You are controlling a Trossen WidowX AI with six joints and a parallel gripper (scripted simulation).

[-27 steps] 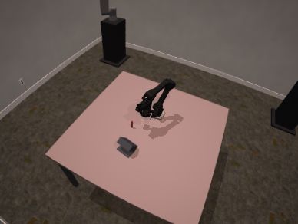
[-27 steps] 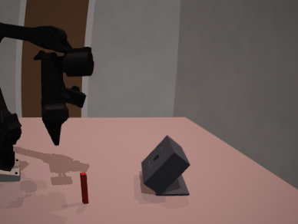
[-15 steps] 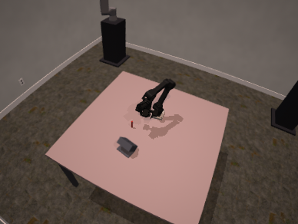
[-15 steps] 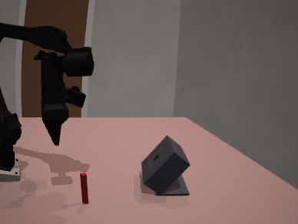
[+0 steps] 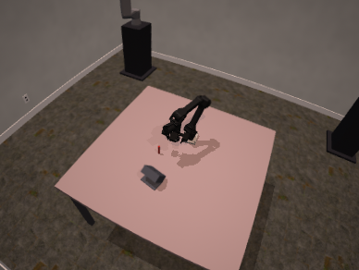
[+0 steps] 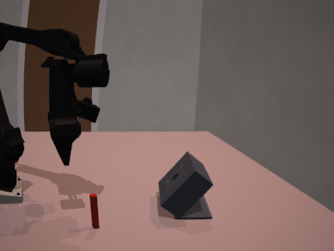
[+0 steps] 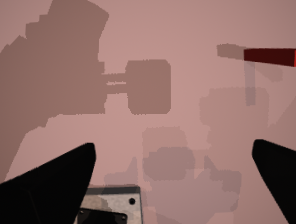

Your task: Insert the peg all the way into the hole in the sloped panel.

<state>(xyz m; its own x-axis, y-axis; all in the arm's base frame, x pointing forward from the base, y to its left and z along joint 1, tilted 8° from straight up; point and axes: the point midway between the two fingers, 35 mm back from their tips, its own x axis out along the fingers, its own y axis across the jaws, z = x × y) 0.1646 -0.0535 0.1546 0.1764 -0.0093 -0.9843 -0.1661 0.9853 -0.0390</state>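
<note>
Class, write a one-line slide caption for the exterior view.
Open gripper hovers above the table; red peg stands upright beside the sloped panel.

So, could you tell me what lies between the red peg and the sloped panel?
Only bare pink table, as the exterior view shows.

You had nothing legible to read: no text, label, brand or number appeared on the sloped panel (image 6: pixel 186 185), the peg (image 6: pixel 95 211) or the arm.
</note>
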